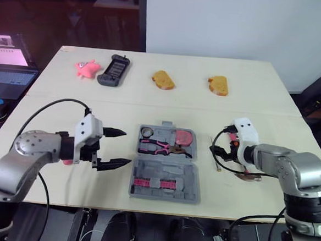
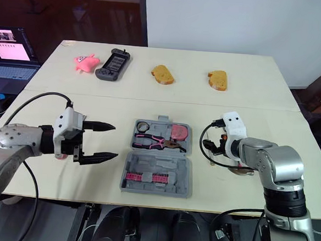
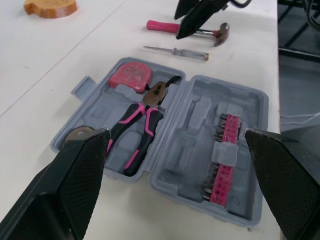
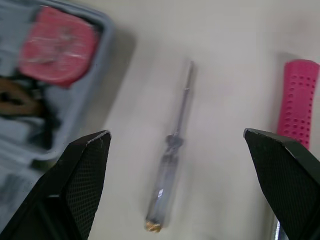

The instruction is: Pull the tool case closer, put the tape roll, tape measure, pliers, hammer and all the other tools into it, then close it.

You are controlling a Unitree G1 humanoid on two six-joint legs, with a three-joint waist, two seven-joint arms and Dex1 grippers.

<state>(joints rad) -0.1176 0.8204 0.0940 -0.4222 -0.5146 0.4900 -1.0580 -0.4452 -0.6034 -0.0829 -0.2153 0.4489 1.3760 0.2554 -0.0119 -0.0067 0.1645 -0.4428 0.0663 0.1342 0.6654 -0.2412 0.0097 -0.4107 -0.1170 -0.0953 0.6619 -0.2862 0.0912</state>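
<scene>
- Our left claw hovers left of the open tool case on the table, spread wide, nothing in it.
- Right claw points down over the screwdriver, also wide and empty.
- We see the hammer beside it, partly covered by that arm.

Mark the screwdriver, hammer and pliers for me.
screwdriver (image 4: 166, 170), right wrist view, clear handle.
hammer (image 4: 295, 100), right wrist view, pink grip.
pliers (image 3: 151, 107), left wrist view, just below the joint.
</scene>
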